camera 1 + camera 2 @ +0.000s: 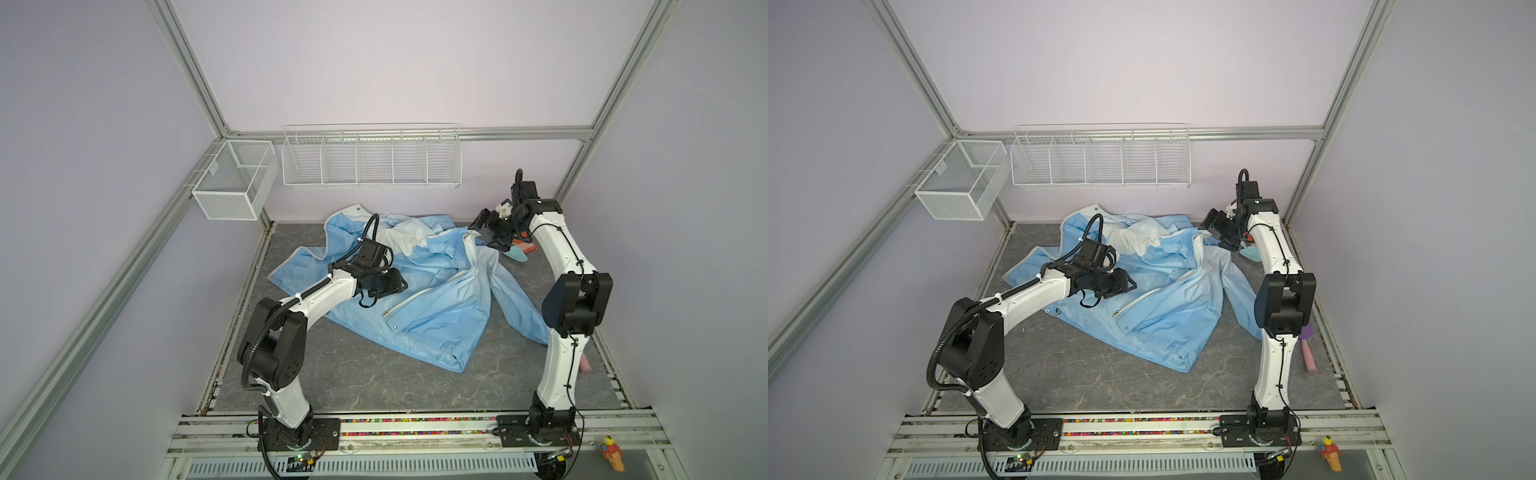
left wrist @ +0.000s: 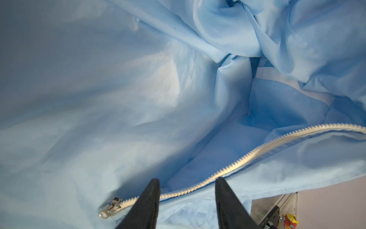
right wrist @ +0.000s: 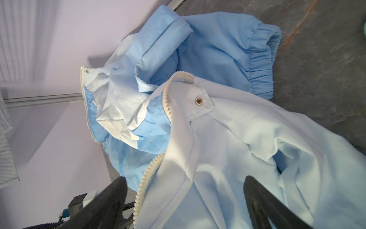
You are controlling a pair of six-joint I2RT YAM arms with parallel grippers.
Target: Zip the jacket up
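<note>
- The left gripper (image 2: 187, 179) is cut off at the edge of the left wrist view, and only its two black fingers (image 2: 150, 200) are shown. They are held apart with nothing pinched between them.
- Whether those fingers touch the cloth cannot be told. The zipper (image 2: 247, 156) is seen running across the gap just behind them.
- The right gripper (image 3: 185, 178) is likewise cropped in the right wrist view. Its fingers are spread wide over the pale cloth and nothing is grasped.
- In a top view, one sleeve (image 1: 519, 307) is partly hidden behind the right arm.
- A pink thing (image 1: 1309, 359) is half covered by that arm.
- A teal and orange thing (image 1: 518, 252) behind the right gripper is too hidden to be named.
- The jacket (image 1: 436, 299) is laid crumpled on the grey table (image 1: 374, 382). It lies toward the back, between the two arms, with its far edge against the back wall.
- Its cloth is thin and light blue, fading to whitish near the collar, and many folds are seen.
- The metal slider (image 2: 111, 207) is seen at one end of the white teeth.
- At the collar end the two rows of teeth are seen well apart, so the front is open there.
- A small snap button (image 3: 198, 101) is set on a tab beside the teeth.
- A gathered elastic cuff (image 3: 259, 65) is seen lying on the table.
</note>
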